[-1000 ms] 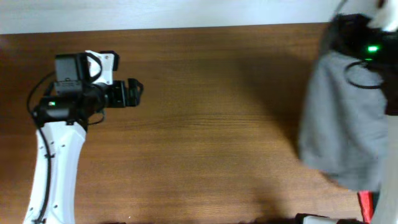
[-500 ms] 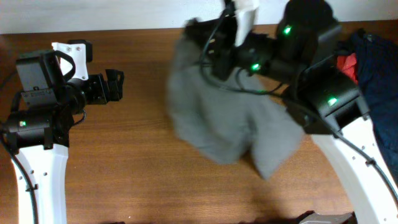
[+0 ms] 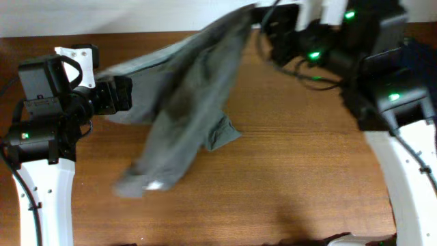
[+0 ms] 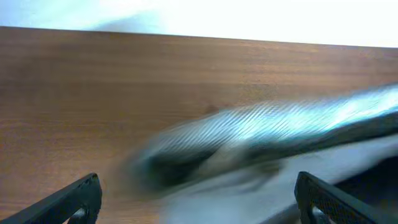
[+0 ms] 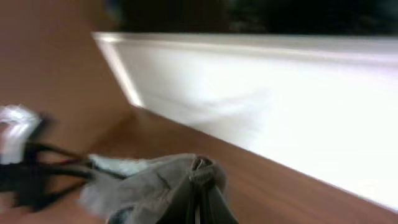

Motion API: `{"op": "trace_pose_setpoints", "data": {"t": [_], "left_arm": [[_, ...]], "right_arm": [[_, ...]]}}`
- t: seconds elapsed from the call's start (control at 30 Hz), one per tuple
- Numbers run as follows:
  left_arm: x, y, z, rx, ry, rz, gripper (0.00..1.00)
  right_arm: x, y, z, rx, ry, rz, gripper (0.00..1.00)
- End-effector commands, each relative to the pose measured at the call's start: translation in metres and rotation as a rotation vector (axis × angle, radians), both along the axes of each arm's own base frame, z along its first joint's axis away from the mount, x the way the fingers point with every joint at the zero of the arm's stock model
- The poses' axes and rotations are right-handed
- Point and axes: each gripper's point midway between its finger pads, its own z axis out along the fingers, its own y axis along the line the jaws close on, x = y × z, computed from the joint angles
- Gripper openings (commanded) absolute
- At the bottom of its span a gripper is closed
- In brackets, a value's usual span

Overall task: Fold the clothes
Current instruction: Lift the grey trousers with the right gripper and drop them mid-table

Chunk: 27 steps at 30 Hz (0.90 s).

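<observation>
Right claw (image 5: 198, 210) is up at the top of the overhead frame, a bit right of centre, pressed together on a bunched-up edge of the grey-olive shorts (image 3: 191, 102). In its own wrist view you can see the cloth gathered right at the fingers, though that shot is pretty blurry. From that pinch the shorts stretch out in a long diagonal sheet toward the lower left of the overhead frame. The far end is low over the desk (image 3: 300, 178), and I honestly can't tell if it's touching the wood. A small flap sticks out on the right side about halfway down. One corner fans out to the left and reaches up beside the left claw (image 3: 128, 94). That one is spread wide with nothing between its fingers. In its wrist view the shorts are just a smeared streak across the desk out in front.
</observation>
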Motion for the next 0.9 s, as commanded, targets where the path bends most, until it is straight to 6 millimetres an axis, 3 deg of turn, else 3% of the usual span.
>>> {"op": "trace_pose_setpoints", "data": {"t": [0.0,0.13,0.23,0.3,0.43,0.67,0.87], "left_arm": [[-0.002,0.004,0.012,0.009,-0.031,0.02,0.99],[-0.002,0.004,0.012,0.009,-0.031,0.02,0.99],[-0.002,0.009,0.011,0.028,-0.029,0.044,0.99],[-0.001,0.015,0.011,0.05,-0.027,0.069,0.99],[-0.001,0.018,0.011,0.061,-0.025,0.084,0.99],[-0.001,0.018,0.011,0.061,-0.028,0.084,0.99],[-0.001,0.022,0.011,0.075,-0.027,0.099,0.99]], "right_arm": [[0.007,-0.041,0.011,-0.058,-0.057,-0.117,0.04],[0.017,-0.1,0.024,-0.083,-0.087,-0.318,0.04],[0.008,-0.13,0.057,-0.058,-0.153,-0.392,0.04],[-0.002,-0.137,0.08,-0.048,-0.201,-0.413,0.04],[-0.026,-0.128,0.112,-0.034,-0.266,-0.389,0.04],[-0.047,-0.071,0.108,-0.016,-0.235,-0.186,0.04],[-0.088,-0.042,0.123,0.016,-0.277,-0.018,0.04]]}}
